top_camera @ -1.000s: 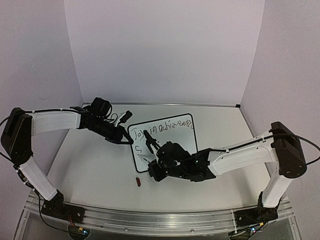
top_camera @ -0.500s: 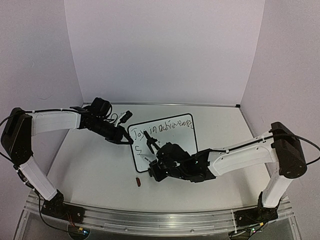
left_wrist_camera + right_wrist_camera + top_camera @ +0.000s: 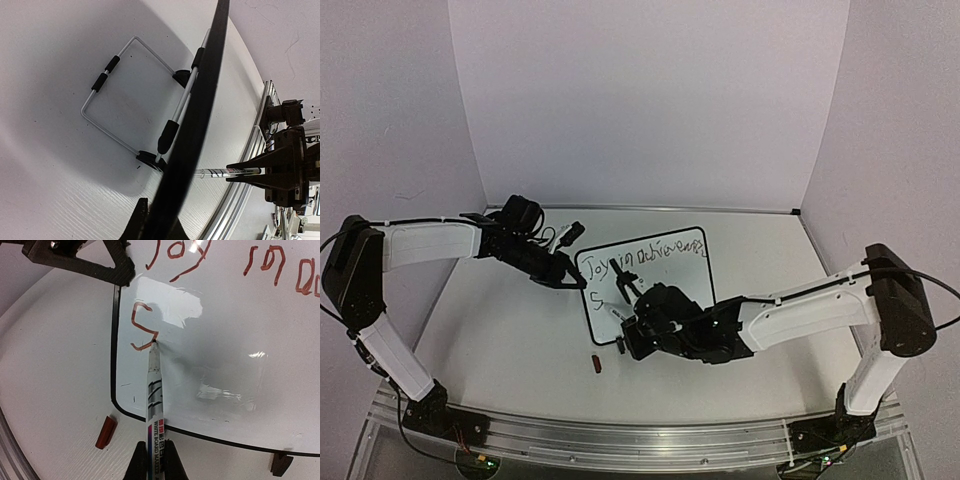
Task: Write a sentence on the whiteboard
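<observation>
**Whiteboard mid-table, pen down**

Tabletop matt white; pale lilac wall panels on three sides. Wire stand sits under the board's back. Left gripper is clamped on the board's left frame edge. Right gripper is closed round a whiteboard marker, tip touching an S-shaped red stroke. Red cap lies just off the near corner.

The whiteboard lies mid-table. The left gripper sits at its left edge, the right gripper at its lower-left corner. The marker tip touches the board's left part. A cap lies on the table, lower left of the board.
</observation>
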### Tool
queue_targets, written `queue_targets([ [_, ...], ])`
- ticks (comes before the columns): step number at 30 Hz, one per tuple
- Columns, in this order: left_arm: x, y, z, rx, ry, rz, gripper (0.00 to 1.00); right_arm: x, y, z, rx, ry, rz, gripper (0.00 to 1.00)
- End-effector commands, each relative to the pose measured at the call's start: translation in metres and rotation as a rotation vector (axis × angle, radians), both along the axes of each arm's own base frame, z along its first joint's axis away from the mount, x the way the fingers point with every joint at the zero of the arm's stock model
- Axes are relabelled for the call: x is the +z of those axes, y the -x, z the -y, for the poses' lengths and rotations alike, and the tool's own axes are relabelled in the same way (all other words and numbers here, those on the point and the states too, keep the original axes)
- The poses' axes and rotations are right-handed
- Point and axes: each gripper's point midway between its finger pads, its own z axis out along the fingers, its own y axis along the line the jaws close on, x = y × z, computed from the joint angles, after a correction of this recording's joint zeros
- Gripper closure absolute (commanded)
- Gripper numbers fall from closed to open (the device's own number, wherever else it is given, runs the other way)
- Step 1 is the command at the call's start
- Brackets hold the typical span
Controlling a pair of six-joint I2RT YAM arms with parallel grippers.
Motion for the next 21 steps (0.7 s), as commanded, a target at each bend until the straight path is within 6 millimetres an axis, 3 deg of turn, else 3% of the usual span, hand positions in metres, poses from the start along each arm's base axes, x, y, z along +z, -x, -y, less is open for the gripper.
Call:
queue_targets([
  [1, 0.001, -0.014, -0.005, 0.044, -0.045, 0.043, 1.0, 0.035, -0.006, 0.008, -0.029, -0.059, 0.059, 1.0],
  [5, 0.0, -0.014, -0.005, 0.045, -0.046, 0.042, 1.0, 0.044, -0.007, 0.006, -0.022, -0.077, 0.077, 1.0],
  [21, 0.002, -0.014, -0.005, 0.044, -0.043, 0.046, 1.0, 0.025, -0.018, -0.001, -0.044, -0.03, 0.063, 1.0],
])
